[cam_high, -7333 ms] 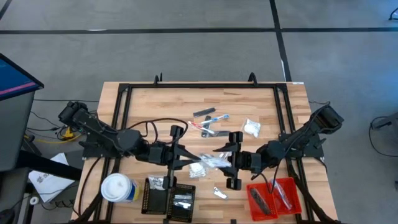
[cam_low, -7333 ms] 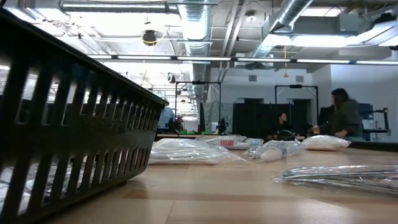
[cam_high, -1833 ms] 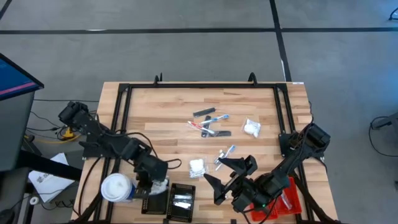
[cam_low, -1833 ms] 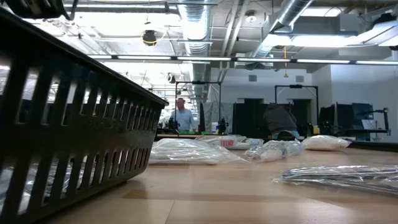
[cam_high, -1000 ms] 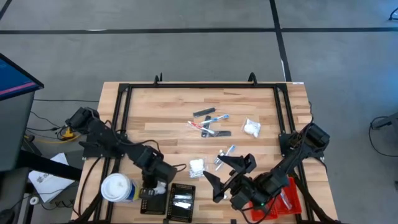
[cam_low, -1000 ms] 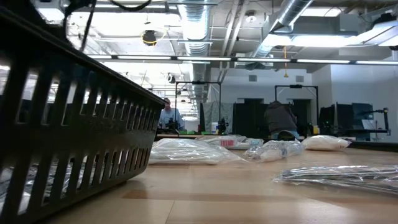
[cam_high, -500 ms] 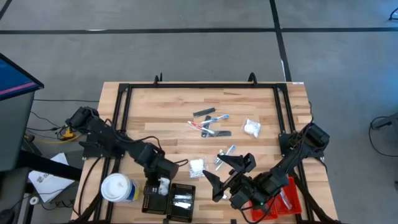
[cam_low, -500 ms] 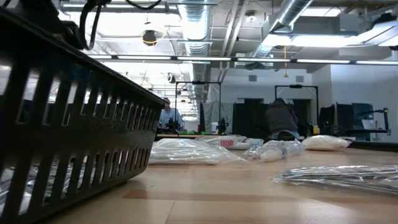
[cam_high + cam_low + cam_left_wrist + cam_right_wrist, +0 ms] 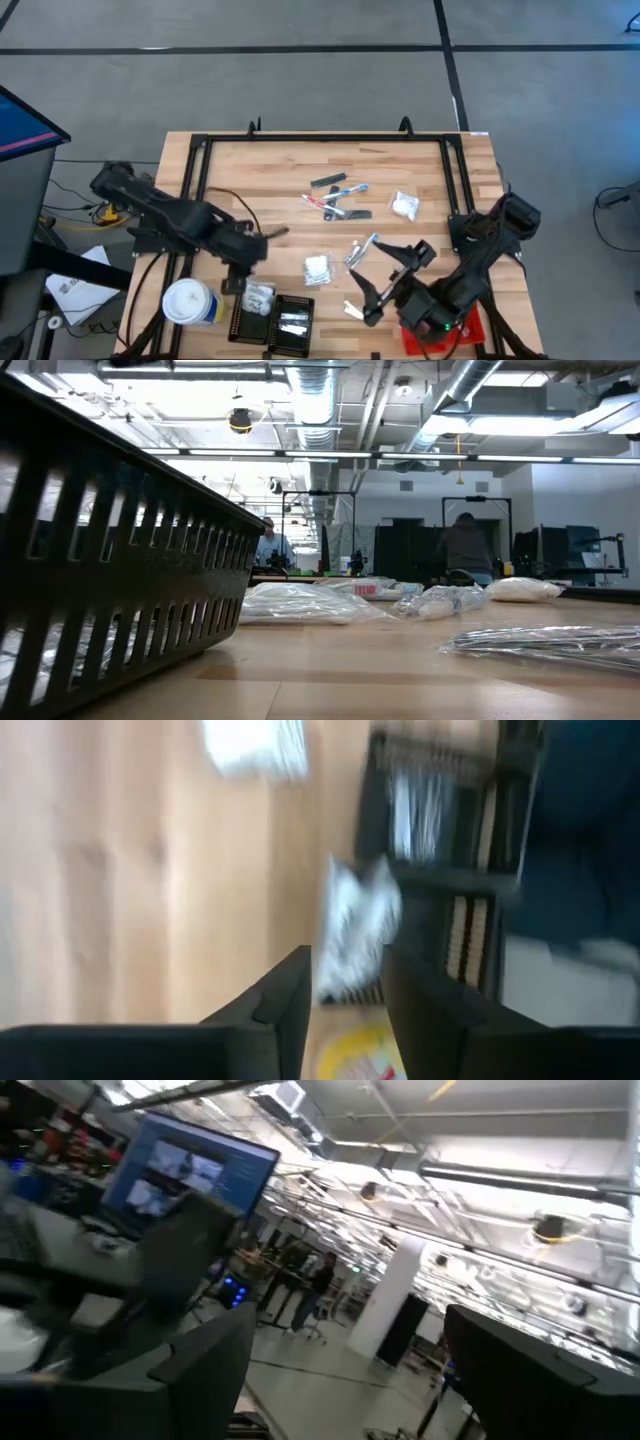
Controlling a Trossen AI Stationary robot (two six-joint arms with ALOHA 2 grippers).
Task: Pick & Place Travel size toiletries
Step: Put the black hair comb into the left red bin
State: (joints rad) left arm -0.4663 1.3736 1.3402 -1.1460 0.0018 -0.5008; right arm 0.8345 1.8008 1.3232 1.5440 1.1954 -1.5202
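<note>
From above, a white-topped canister (image 9: 188, 303) stood beside the black tray (image 9: 270, 322), where a white packet (image 9: 259, 295) lay. The left gripper (image 9: 243, 262) hovered just behind it, fingers slightly parted, empty. Loose toiletries (image 9: 336, 198) lay mid-table. The right gripper (image 9: 392, 274) gaped wide, holding nothing, near the red tray (image 9: 468, 327).

At table level, crinkly clear packets (image 9: 300, 602) lay beyond the tray's ribbed wall (image 9: 110, 560).

The left wrist camera showed the packet (image 9: 355, 925) blurred past dark fingers (image 9: 290, 995).

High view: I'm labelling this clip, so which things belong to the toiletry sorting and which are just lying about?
Job:
white packet
white packet
packet in the black tray
sticks
black tray
red tray

Lying about:
white-topped canister
</note>
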